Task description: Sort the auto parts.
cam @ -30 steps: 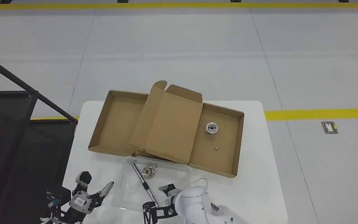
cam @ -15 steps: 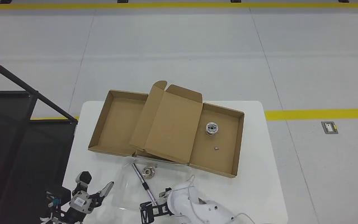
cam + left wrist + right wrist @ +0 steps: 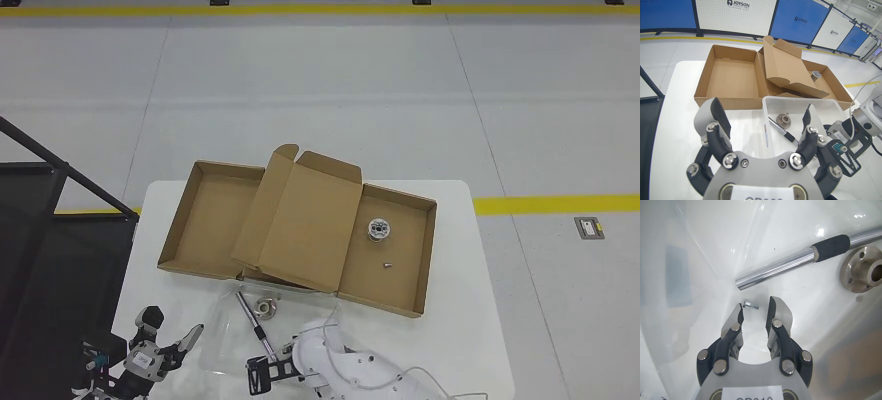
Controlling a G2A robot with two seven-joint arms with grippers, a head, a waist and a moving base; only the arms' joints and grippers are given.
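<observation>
While the left jaws hang wide open over the desk [image 3: 470,300], the right jaws have shifted leftward into the clear tray [image 3: 791,98] and stand open around the small screw [image 3: 750,305] lying there, probably ready to grip it.

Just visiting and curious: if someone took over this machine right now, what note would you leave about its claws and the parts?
Left claw: open, hovering beside the clear bin, holding nothing.
Right claw: open, down in the bin, a small bolt lying loose at its tips.
Also in the bin: steel rod, flanged hub.
In the cardboard box: gear, small screw.
Done, seemingly: gear and screw boxed. Left, likely: bolt, rod, hub.
</observation>
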